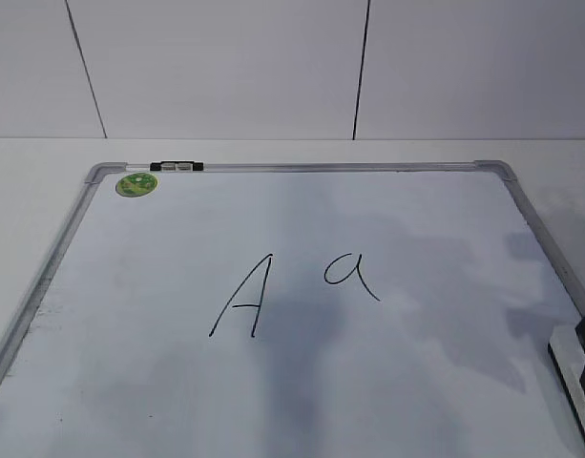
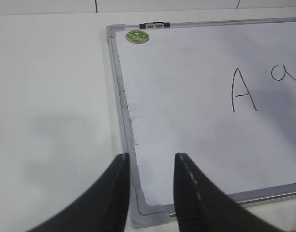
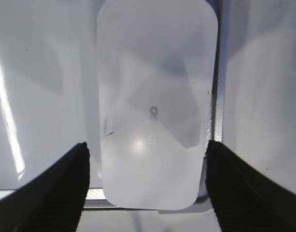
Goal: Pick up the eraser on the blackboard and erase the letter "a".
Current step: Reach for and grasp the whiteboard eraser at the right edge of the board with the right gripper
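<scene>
Eraser [image 3: 155, 96] between spread right gripper [image 3: 147, 166] fingers, on blackboard [image 3: 41, 72].

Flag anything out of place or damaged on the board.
Only minor wear: dark smudges along the blackboard beside its left frame edge. The eraser lies squarely between the open right claw fingers, and both letters are intact.

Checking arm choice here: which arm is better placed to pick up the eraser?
Right. The right end effector is open with the eraser lying between its fingers. The left end effector hovers over the blackboard's opposite near corner, with no eraser in its view.
</scene>
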Controlling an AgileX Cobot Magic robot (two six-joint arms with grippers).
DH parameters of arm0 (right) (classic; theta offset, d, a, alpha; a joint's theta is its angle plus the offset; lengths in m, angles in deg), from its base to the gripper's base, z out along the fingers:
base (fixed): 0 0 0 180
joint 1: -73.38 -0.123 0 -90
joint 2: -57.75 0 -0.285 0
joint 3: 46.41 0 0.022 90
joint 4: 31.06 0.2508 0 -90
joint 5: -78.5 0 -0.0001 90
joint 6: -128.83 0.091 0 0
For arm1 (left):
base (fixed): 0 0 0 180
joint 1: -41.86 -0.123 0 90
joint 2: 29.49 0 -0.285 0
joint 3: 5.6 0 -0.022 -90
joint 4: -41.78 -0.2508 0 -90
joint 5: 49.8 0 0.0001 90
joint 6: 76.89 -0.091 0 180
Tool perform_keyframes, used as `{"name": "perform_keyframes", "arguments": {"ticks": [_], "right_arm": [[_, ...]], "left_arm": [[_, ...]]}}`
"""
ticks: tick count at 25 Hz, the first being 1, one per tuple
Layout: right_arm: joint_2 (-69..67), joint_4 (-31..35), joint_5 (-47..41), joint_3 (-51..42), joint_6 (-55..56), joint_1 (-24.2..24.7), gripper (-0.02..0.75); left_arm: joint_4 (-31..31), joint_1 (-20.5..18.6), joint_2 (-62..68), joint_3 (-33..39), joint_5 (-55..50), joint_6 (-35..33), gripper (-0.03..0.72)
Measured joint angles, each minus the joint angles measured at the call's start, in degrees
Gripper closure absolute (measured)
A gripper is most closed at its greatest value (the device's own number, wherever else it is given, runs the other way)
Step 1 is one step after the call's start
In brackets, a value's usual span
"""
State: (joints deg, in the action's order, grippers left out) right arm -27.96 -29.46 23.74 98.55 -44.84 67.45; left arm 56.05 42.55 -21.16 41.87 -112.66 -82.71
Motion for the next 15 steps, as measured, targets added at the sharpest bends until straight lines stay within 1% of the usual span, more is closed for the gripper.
{"name": "perform_keyframes", "arguments": {"ticks": [11,15], "right_arm": [[0.0,-0.47,2.8,0.0,0.0,0.0,0.143],[0.0,-1.1,2.8,0.0,0.0,0.0,0.114]], "left_arm": [[0.0,0.0,0.0,0.0,0.0,0.0,0.454],[0.0,0.0,0.0,0.0,0.0,0.0,0.454]]}}
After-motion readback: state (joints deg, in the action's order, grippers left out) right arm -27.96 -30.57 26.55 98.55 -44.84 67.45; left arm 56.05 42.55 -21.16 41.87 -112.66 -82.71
